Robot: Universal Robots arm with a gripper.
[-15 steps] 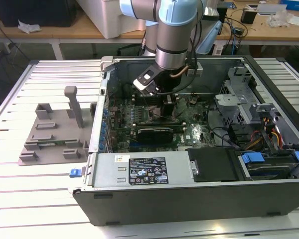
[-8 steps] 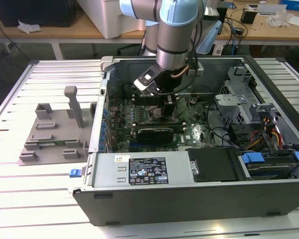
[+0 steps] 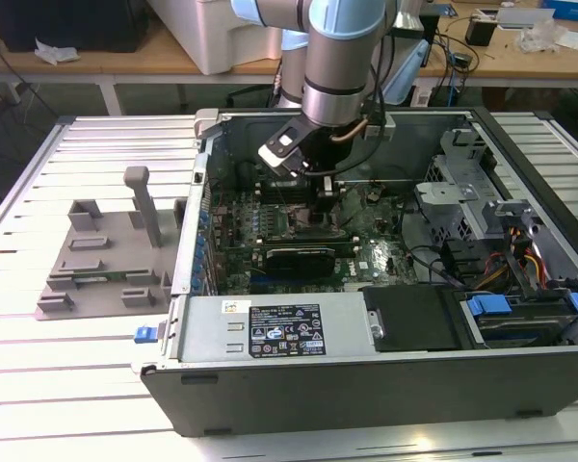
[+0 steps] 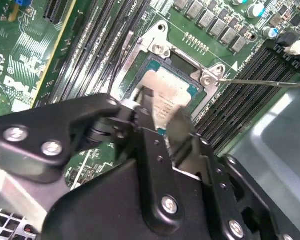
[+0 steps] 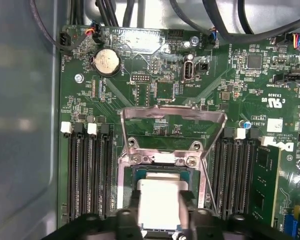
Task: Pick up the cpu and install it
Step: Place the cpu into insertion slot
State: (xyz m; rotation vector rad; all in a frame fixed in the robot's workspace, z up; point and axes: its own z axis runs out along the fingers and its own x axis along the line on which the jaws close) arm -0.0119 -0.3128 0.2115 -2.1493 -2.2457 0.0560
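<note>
Your gripper [image 4: 164, 111] is closing on the cpu [image 4: 162, 90]. In both wrist views its two black fingers [image 5: 186, 204] stand at opposite edges of the silver plate. The cpu lies square within the opening of the socket frame [image 5: 161, 159], with a teal margin showing around it.

In the exterior view your arm [image 3: 342, 58] comes almost straight down into the computer case [image 3: 366, 395]. The case lies with its open face up, and the wrist stands directly over the socket frame.

Mind the edges close in. The load plate [image 5: 172, 116] stands raised at the socket frame's hinge edge, just beyond the cpu. A thin lever [image 4: 265, 82] reaches out from one corner of the socket frame across the neighbouring slots. Rows of memory slots [image 5: 87, 170] flank the socket frame on two opposite sides, just beside the fingers and low against the board. Past one of those rows a green memory module [image 5: 264, 177] stands upright.

Farther out, a coin cell [image 5: 106, 61] lies beyond the raised plate, well apart from the socket frame. A grey case panel [image 5: 20, 125] runs beyond the other row of slots. In the exterior view a black card [image 3: 303, 258] lies between the socket frame and the power supply [image 3: 270, 332]. The drive cage [image 3: 453, 192] stands well apart from the socket frame, toward the exterior view's right. Farthest from the socket frame, outside the case on the exterior view's left, a grey fixture [image 3: 106, 255] sits on the slatted table [image 3: 29, 385].
</note>
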